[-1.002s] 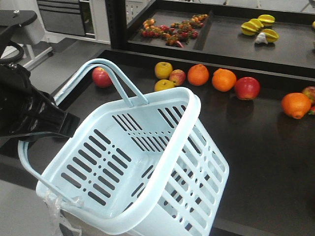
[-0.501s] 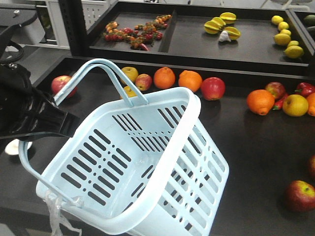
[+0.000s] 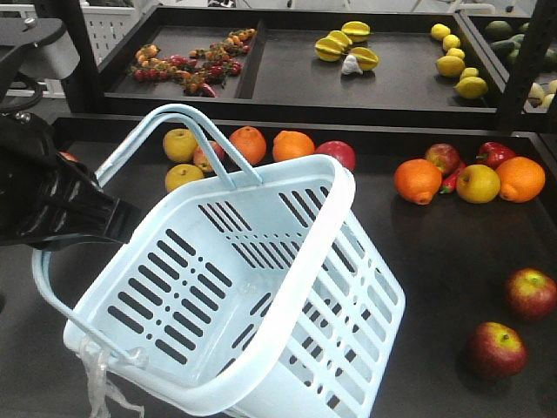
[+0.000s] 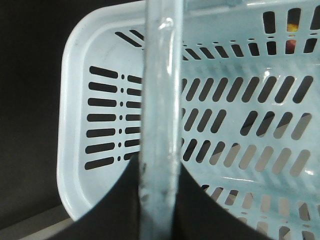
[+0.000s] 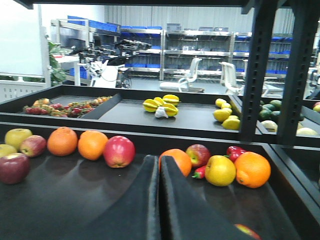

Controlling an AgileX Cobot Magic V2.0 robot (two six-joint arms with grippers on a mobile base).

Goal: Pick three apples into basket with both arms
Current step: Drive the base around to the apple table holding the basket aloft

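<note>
The pale blue basket [image 3: 261,287] hangs tilted in the front view, empty, with a scrap of clear plastic [image 3: 100,383] on its near rim. My left gripper [image 3: 91,218] is shut on one hoop handle [image 4: 160,100], which runs between the jaws in the left wrist view, above the basket's slotted wall [image 4: 240,125]. My right gripper [image 5: 159,160] is shut with nothing in it, low over the dark shelf. Red apples lie on the shelf: one [image 3: 336,154] behind the basket, one [image 3: 443,158] further right, two [image 3: 532,293] [image 3: 497,349] at the near right. One apple [image 5: 119,151] is left of the right gripper's tip.
Oranges [image 3: 418,180] [image 3: 520,178] [image 3: 293,145], yellow apples [image 3: 478,183] [image 3: 179,144] and a red pepper [image 3: 496,153] share the shelf. The upper tray holds star fruit [image 3: 348,43], lemons [image 3: 461,65] and small fruits [image 3: 187,65]. A black post [image 3: 522,61] stands at right.
The shelf and its fruit have slid left in the front view, bringing two more red apples into view at the right. The basket and left gripper keep the same place in the frame.
</note>
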